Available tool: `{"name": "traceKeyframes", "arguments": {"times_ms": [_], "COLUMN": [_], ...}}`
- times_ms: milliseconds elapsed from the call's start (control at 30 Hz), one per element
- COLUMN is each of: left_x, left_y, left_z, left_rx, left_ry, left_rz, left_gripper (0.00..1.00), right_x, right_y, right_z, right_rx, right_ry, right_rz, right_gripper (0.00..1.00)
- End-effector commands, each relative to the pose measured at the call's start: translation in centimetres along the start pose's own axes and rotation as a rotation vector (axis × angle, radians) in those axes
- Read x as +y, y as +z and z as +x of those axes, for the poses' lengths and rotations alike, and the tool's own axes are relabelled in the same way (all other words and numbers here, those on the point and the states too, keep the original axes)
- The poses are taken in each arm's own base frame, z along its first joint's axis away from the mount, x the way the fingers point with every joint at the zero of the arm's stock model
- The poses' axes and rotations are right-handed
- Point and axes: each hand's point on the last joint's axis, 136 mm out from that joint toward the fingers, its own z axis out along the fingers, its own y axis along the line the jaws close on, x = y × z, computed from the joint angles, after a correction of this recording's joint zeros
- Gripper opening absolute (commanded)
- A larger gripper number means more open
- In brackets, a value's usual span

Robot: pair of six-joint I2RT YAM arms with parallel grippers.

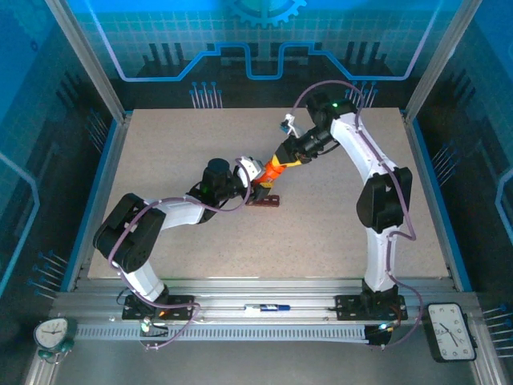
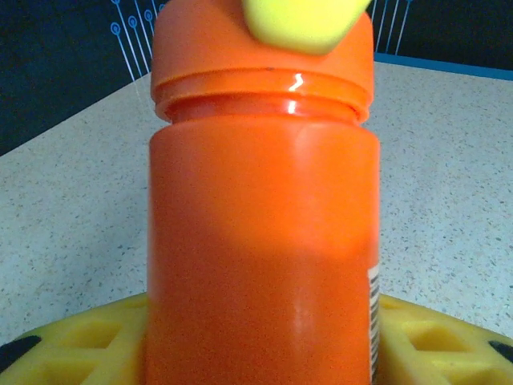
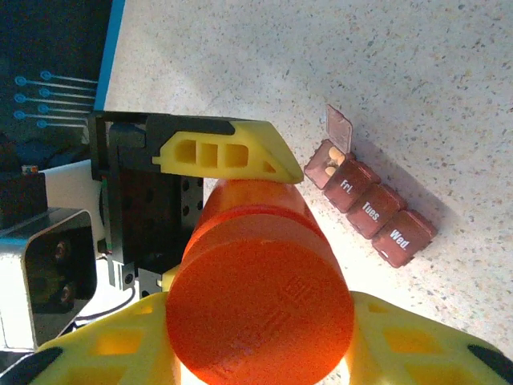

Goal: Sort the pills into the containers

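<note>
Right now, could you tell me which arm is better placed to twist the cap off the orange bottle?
Probably the right arm: the right gripper is closed around the cap, while the left gripper holds the orange bottle steady.

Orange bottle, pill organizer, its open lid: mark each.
orange bottle [image 2: 264,241]: left wrist view, mid body.
pill organizer [image 3: 371,211]: right wrist view, Tues compartment.
open lid [image 3: 338,128]: right wrist view, raised flap.

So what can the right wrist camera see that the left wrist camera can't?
Right wrist camera: the dark red pill box lying on the table, its end lid flipped open with pills inside, plus the flat top of the orange cap. Left wrist camera: the orange bottle side-on, with a white label edge. Both: that bottle and the speckled table.
</note>
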Motion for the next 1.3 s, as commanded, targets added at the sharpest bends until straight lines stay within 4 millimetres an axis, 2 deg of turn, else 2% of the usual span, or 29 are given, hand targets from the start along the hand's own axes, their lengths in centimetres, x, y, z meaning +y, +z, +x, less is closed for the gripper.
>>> {"name": "traceKeyframes", "arguments": {"times_ms": [0,267,467,667,867,1133,1267], "left_x": [-0.7,-0.4,-0.3,-0.3,-0.2,0.1,0.1], "left_y": [-0.7,-0.6,-0.6,-0.6,-0.6,-0.6,-1.0], "left_z": [-7.5,-7.7,-7.3,-6.9,-7.1,-7.4,-8.5], "left_rx": [-0.217,-0.223,-0.218,-0.214,-0.225,-0.244,-0.290], "left_ry": [0.110,0.103,0.103,0.094,0.077,0.041,-0.003], "left_rz": [0.030,0.014,0.005,0.004,0.001,-0.010,-0.003], "left_gripper": [0.22,0.22,0.21,0.21,0.21,0.21,0.21], "right_x": [1.6,2.3,2.9,3.0,4.3,4.8,4.4], "right_y": [0.9,1.8,0.7,-2.8,-5.1,-9.5,-11.6], "right_z": [-0.3,-0.9,-1.6,-2.8,-2.5,-3.5,-4.2], "right_rx": [-0.021,-0.068,-0.115,-0.234,-0.300,-0.448,-0.573], "right_ry": [0.074,0.189,0.180,0.151,0.099,0.087,0.070], "right_rz": [-0.072,-0.133,-0.132,-0.105,-0.117,-0.139,-0.125], "right_gripper": [0.42,0.44,0.56,0.72,0.86,0.90,0.90]}}
